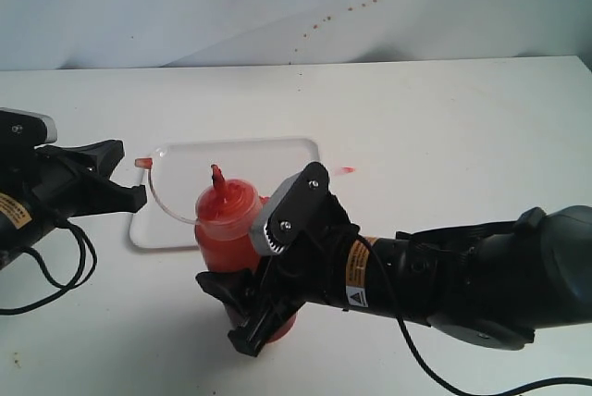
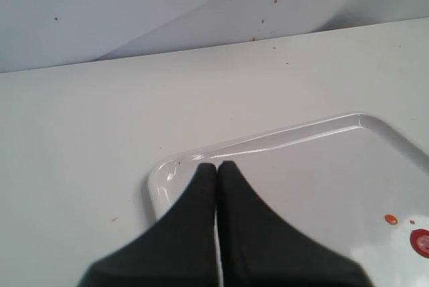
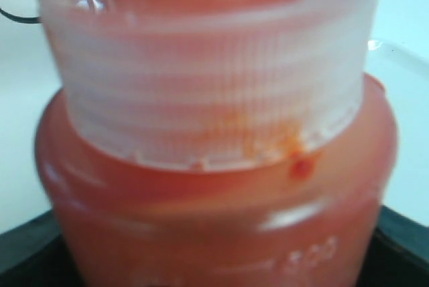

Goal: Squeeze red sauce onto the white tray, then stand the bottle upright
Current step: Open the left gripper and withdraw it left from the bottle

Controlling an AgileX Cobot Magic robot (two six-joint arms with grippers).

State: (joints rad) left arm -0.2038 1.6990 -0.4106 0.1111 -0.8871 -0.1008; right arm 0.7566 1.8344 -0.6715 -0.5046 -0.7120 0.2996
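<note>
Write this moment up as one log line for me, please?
right gripper: gripping bottle, upright | left gripper: shut, at white tray corner | red sauce: drops on tray

The translucent orange-red plastic squeeze bottle [image 1: 223,225] has a bright red pointed nozzle [image 1: 217,177] and a milky white ribbed collar [image 3: 208,86]. The flat rectangular white plastic tray [image 1: 277,160] carries a glossy red round sauce drop [image 2: 421,241].

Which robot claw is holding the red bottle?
The right gripper: its jaws clamp the bottle low down. The left gripper is shut and empty, by a corner of the white tray.
</note>
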